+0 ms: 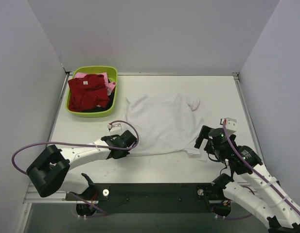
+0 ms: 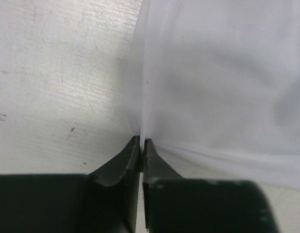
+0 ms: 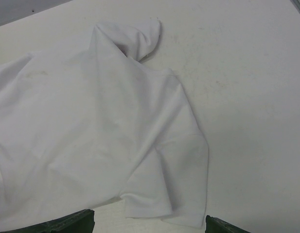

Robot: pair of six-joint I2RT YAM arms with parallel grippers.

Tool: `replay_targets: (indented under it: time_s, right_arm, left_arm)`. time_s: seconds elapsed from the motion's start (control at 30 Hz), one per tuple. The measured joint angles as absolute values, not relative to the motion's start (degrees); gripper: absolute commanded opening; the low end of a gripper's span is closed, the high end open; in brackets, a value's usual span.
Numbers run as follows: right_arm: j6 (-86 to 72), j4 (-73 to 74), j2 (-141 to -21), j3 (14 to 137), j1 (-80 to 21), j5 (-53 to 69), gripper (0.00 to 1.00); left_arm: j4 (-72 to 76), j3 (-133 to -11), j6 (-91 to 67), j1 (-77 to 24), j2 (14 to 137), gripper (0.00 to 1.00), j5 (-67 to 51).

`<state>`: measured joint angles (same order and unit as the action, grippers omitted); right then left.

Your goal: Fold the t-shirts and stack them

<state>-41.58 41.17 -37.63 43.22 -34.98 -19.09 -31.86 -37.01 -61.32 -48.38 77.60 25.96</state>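
Pale table (image 1: pixel 213 92); left fingers (image 2: pixel 115 170) tight on the white t-shirt (image 1: pixel 162 126), right fingers (image 3: pixel 72 222) wide apart above it.

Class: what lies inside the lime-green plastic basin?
In the lime-green plastic basin, a crumpled dark red cloth t-shirt lies on top, pink cloth showing behind it. Some black cloth shows beneath.
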Motion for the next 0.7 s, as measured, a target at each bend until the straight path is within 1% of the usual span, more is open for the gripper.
replay_targets:
  time_s: [0.37, 0.5, 0.7]
  right_arm:
    - [-44.1, 41.5, -41.7, 38.9, -35.0, -16.4, 0.94]
    - [-46.8, 41.5, -43.9, 36.2, -35.3, -15.2, 0.93]
    - [-50.3, 41.6, -45.1, 33.9, -35.4, -14.1, 0.9]
  left_arm:
    - [-32.4, -37.0, -61.9, -48.4, 76.6, 0.0, 26.7]
    - [-34.6, -37.0, -62.0, -47.7, 72.9, 0.0, 27.6]
    - [-36.2, -37.0, -60.7, -41.8, 66.0, 0.0, 28.3]
